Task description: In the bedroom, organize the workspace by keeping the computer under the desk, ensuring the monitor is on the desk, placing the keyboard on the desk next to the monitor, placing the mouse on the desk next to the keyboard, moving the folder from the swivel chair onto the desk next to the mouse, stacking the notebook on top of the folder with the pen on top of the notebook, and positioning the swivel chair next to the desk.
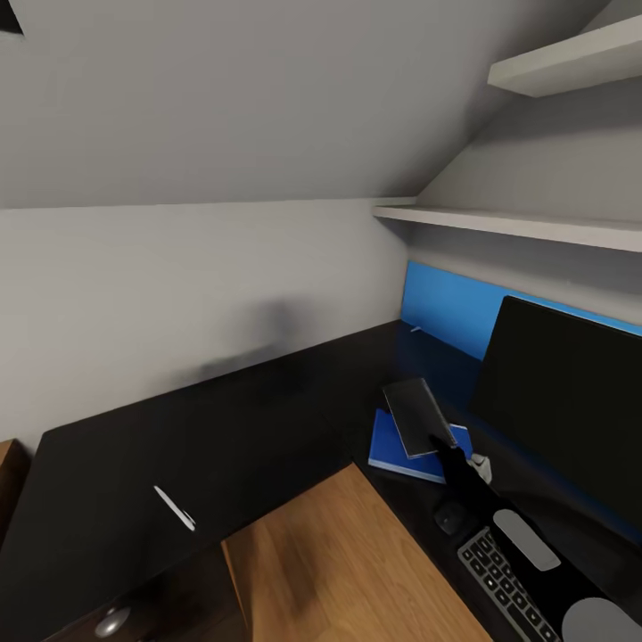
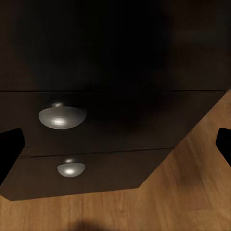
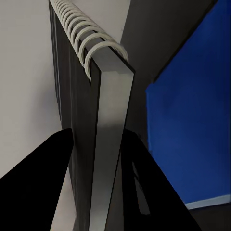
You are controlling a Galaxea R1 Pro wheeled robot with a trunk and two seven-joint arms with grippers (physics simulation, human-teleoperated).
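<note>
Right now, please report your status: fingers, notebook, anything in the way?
Right gripper shut on notebook, held above folder. Left gripper open, near drawer knobs. Pen on desk, waiting.

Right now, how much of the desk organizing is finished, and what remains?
Done: the monitor, keyboard, mouse and folder are on the desk. In hand: the right gripper holds the notebook above the folder. Left: set it down, then fetch the pen lying far along the desk. Chair and computer cannot be judged here.
</note>
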